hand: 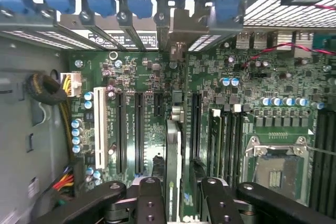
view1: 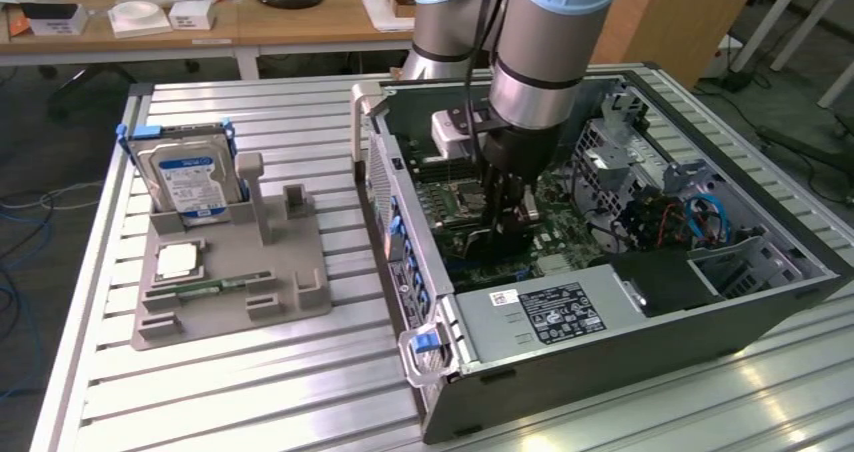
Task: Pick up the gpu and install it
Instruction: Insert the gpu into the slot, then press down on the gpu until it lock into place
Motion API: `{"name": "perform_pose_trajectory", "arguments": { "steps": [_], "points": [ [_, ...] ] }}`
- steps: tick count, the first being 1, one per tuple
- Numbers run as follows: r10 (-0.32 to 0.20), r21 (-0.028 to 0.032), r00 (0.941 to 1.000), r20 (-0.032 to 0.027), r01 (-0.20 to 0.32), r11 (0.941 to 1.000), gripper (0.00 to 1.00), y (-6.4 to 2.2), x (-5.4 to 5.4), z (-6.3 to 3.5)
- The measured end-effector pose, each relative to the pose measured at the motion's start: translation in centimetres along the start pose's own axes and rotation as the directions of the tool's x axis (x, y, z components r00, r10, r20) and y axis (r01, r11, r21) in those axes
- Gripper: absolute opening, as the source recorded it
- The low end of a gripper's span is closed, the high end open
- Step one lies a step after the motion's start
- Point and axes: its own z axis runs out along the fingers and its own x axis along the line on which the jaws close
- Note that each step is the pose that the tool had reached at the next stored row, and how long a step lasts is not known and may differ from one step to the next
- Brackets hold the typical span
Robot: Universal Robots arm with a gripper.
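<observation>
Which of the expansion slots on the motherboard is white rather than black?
The long white slot nearest the yellow and black cable bundle. The other long slots beside it are black.

One computer case (view1: 627,322) lies open on the counter (view1: 267,392). One grey holder tray (view1: 227,282), carrying one hard drive (view1: 187,177) and one memory stick (view1: 200,288). One gpu (hand: 173,166) standing edge-on between two fingers (hand: 149,203).

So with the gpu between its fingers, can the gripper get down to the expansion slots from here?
Probably yes. The gpu stands edge-on in the motherboard, between the gripper's open fingers, inside the open computer case. The long black slots beside the card look bare, with nothing lying across them.
</observation>
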Motion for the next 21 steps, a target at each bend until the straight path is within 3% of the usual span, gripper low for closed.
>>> {"name": "perform_pose_trajectory", "arguments": {
  "steps": [3,7,9,10,12,21],
  "points": [
    [0.0,0.0032,1.0,0.0,0.0,1.0,0.33,-0.04,-0.02,-0.87],
    [0.0,0.004,1.0,0.0003,0.0,1.0,0.32,-0.04,-0.02,-0.92],
    [0.0,0.0041,1.0,0.0003,0.0,1.0,0.2,-0.04,-0.02,-0.91],
    [0.0,0.004,1.0,0.0002,0.0,1.0,0.2,-0.04,-0.02,-0.92],
    [0.0,0.004,1.0,0.0002,0.0,1.0,0.1,-0.04,-0.02,-0.92],
    [0.0,0.004,1.0,0.0002,0.0,1.0,0.1,-0.04,-0.02,-0.92]
  ]
}}
